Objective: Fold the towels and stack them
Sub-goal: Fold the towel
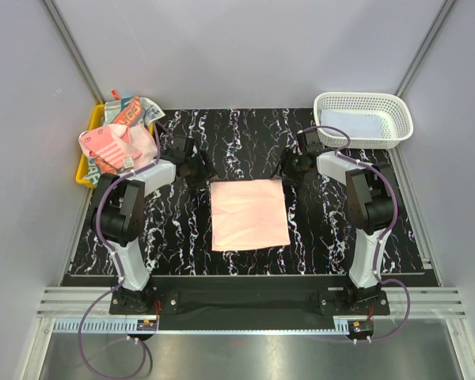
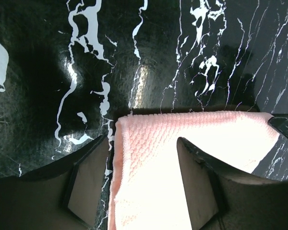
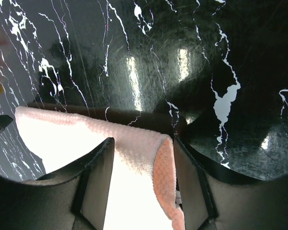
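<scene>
looks down on a black, white-veined table [image 2: 48,86]. shows the left gripper [image 2: 141,143] spread wide astride the corner of a pink towel [image 2: 197,132]: one finger beyond the hem, the other over cloth.

No text, brand or number is legible in any view; the block print on the cream towel [image 1: 130,109], upper left, is too small to read.

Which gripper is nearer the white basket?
Right. The right gripper is over the pink towel, at its far right corner, near the white basket; the left gripper is at its far left corner, farther off.
</scene>
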Available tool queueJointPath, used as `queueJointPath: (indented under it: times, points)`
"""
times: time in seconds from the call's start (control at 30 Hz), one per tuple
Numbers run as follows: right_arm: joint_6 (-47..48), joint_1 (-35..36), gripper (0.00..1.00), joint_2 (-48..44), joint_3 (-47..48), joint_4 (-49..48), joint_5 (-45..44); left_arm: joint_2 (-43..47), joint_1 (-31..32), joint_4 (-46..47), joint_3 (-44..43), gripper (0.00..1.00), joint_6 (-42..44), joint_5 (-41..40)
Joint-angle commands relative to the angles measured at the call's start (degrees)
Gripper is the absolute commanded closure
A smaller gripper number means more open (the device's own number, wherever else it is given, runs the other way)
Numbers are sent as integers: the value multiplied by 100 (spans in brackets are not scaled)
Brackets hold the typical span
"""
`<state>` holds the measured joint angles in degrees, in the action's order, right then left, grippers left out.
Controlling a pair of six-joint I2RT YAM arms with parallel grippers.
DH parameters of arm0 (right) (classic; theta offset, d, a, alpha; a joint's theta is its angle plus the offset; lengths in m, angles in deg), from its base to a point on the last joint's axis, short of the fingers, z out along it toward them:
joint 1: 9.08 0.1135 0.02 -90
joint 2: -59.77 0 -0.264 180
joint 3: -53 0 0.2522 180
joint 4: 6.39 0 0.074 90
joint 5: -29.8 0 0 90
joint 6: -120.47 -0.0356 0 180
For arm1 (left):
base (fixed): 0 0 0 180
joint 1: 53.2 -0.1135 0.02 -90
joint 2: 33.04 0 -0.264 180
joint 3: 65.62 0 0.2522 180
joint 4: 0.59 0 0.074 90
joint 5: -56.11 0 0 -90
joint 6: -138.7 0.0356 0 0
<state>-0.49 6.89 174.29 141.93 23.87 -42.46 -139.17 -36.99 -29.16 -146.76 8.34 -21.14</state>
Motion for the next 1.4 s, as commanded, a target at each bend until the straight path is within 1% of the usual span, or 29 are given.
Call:
queueJointPath:
  times: [0.0, 0.2, 0.3, 0.37, 0.53, 0.63, 0.67, 0.77, 0.8, 0.87, 0.9, 0.97, 1.0, 1.03, 1.2, 1.23, 1.37]
  points:
    - [-33, -41, 41, -167, -3, -155, 151, -13, -30, 127, -83, 36, 2, 43]
    - [-33, -41, 46, -70, 129, -120, 186, -136, -39, 303, -109, 40, -156, 271]
    - [-42, -50, 47, -35, 208, -76, 204, -242, -30, 171, -188, 43, -156, 280]
    - [-50, -41, 49, -35, 217, -93, 221, -242, -39, 267, -136, 44, -200, 272]
    - [-42, -41, 59, 44, 304, -67, 213, -435, -39, 294, -276, 49, -218, 342]
    - [-42, -41, 62, 105, 340, -58, 204, -540, -65, 329, -399, 55, -218, 350]
    - [-33, -41, 63, 140, 366, -67, 213, -575, -74, 329, -452, 61, -218, 359]
    - [-7, -41, 66, 211, 419, -76, 178, -672, -74, 364, -592, 68, -200, 316]
    - [-7, -41, 67, 220, 428, -67, 160, -699, -65, 399, -627, 73, -192, 324]
    - [20, -50, 69, 246, 454, -85, 99, -786, -74, 409, -768, 78, -166, 394]
    - [37, -41, 70, 255, 471, -76, 81, -804, -65, 452, -803, 82, -139, 395]
    - [99, -41, 72, 264, 506, -67, -50, -839, -74, 470, -882, 85, -86, 360]
    - [151, -41, 74, 264, 524, -67, -190, -822, -83, 514, -874, 90, -69, 351]
    - [160, -41, 75, 238, 507, -102, -270, -761, -83, 601, -865, 91, -43, 307]
    - [292, -67, 80, 9, 489, -260, -797, -488, -83, 1084, -646, 91, 107, 184]
    - [318, -67, 81, -8, 498, -287, -850, -453, -91, 1355, -611, 91, 142, 245]
    - [450, -76, 81, -254, 419, -585, -1105, -304, -109, 1744, -540, 92, 291, 210]
